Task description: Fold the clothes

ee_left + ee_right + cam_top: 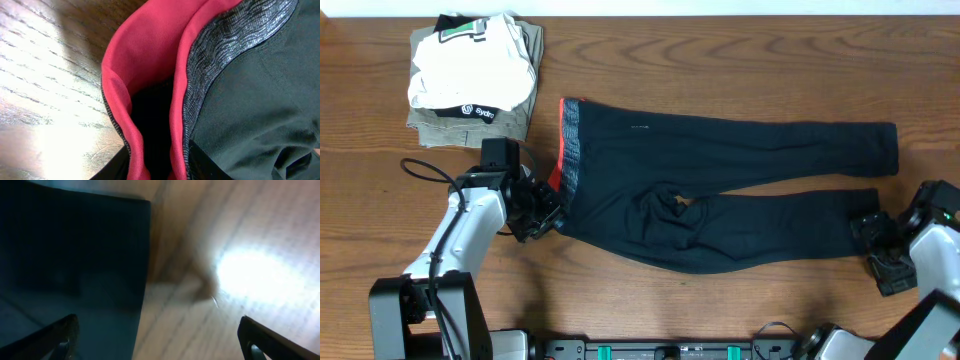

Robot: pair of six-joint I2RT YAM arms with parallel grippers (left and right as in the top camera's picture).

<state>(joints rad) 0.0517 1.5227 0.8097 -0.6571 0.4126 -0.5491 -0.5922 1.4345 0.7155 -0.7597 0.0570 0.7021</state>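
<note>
Laid flat mid-bench (650, 310): pants (740, 160), long axis parallel to near edge, waistband (570, 145) toward left edge, hems toward right. At waistband's near corner, left gripper (542, 215), cannot tell whether closed. By nearer hem, right gripper (878, 248), spread wide apart.

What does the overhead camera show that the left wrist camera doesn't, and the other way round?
Only the overhead view shows the whole black pants laid flat with legs running right, the stack of folded garments at upper left, the left gripper at the waist end and the right gripper by the lower leg's cuff. Only the left wrist view shows the red lining gaping open and the wavy texture of the grey waistband up close. Both show the waist end of the pants on the wooden table.
</note>
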